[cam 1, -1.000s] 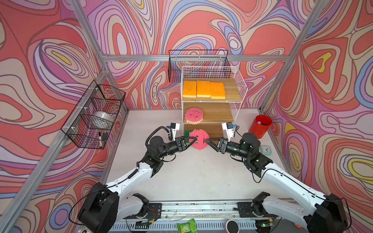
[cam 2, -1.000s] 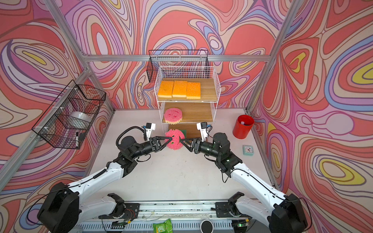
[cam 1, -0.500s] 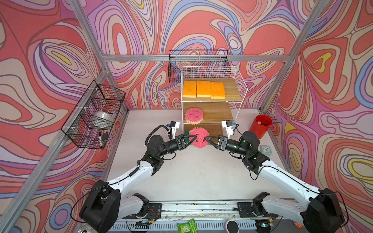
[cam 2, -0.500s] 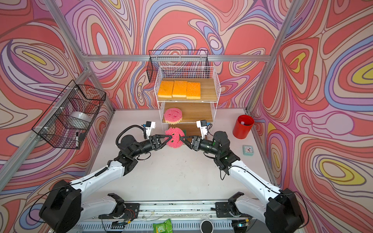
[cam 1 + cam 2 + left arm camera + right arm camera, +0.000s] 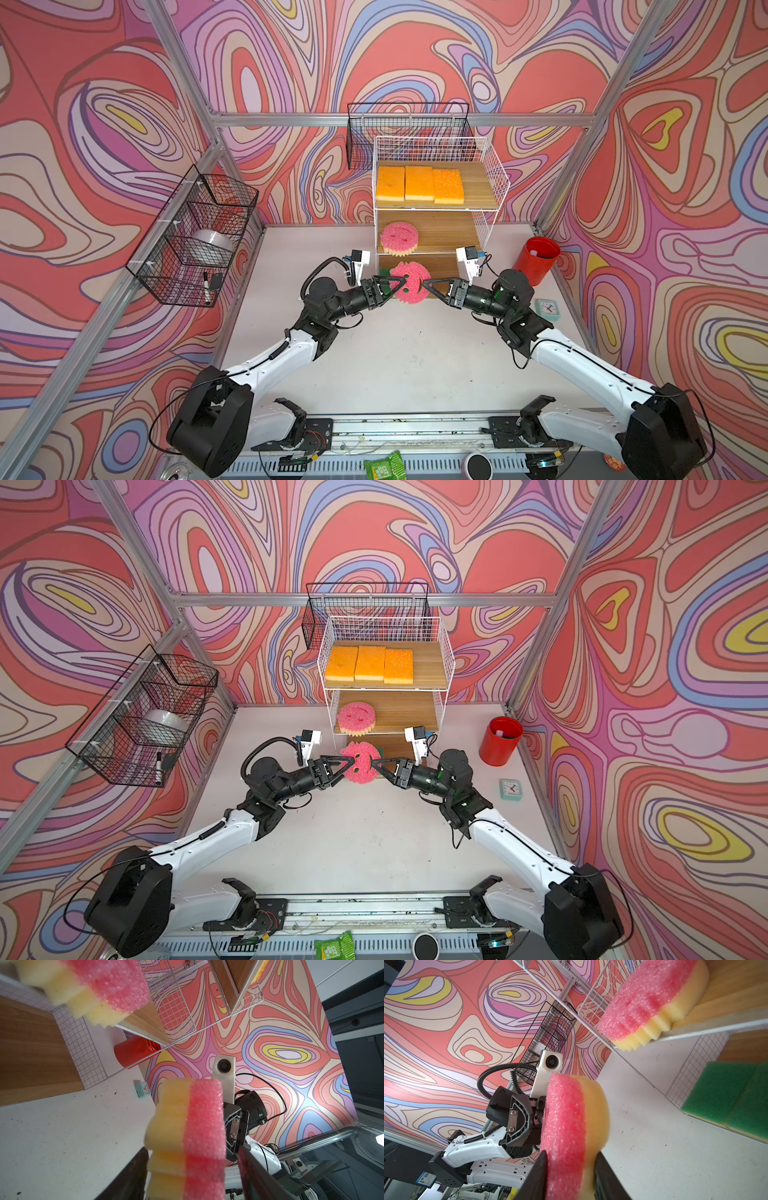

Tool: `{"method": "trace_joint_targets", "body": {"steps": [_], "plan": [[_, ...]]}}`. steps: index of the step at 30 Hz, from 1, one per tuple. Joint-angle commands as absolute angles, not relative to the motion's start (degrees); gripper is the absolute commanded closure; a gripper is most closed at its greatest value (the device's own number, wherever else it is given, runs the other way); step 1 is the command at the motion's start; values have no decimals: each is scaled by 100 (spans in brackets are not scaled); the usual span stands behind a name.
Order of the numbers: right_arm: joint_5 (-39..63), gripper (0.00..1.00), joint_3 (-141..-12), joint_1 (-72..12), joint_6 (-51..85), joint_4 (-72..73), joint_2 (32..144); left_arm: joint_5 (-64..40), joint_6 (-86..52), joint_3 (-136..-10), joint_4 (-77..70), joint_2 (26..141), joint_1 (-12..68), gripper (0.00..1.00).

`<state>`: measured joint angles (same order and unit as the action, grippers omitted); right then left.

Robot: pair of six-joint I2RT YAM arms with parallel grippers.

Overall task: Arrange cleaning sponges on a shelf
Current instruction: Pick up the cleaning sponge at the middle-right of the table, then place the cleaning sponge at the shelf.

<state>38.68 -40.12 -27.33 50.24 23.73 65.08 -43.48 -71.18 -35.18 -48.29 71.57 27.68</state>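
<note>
Since a second ago the left pincer (image 5: 397,286) has let its jaws spread and the right pincer (image 5: 427,286) has drawn narrow on the round pink smiley-faced foam sponge (image 5: 411,276), so we read a handover from left to right as nearly done. From the right wrist we see both right fingers (image 5: 536,1180) pressed into the pink and yellow faces. From the left wrist a slit of gap shows beside one left finger (image 5: 253,1178), so that pincer stands wide and carries nothing. The sponge sits in the air over the desk (image 5: 395,357), just in front of the lowest board of the white wire shelf with wooden boards (image 5: 484,192), which stands at the middle of the desk's far edge. Three orange-topped rectangular sponges (image 5: 419,185) line the top board, a second round pink sponge (image 5: 398,237) lies at the middle board's left end, and two green-topped sponges (image 5: 724,1103) lie on the lowest. We judge the held sponge belongs beside its twin on the middle board, and the left arm must back away first or it may snag the foam
</note>
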Motion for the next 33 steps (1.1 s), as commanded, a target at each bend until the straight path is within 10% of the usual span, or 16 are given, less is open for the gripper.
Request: {"method": "trace_joint_targets", "body": {"steps": [1,9,19,33], "plan": [[3802,65,-3911,-2683,5028,2487,6491,-4332,-7060,-3603,-5014,7151,2716,16],[3658,64,-3914,-2517,5184,2382,6435,-4002,-6696,-3453,-4336,6729,2560,0],[2682,64,-3502,-2399,6000,2823,5771,-2259,-5187,-3431,-1307,5050,2540,0],[1014,63,-2987,-2420,6832,3133,5009,-2091,-4922,-3253,-802,4580,2543,0]]}}
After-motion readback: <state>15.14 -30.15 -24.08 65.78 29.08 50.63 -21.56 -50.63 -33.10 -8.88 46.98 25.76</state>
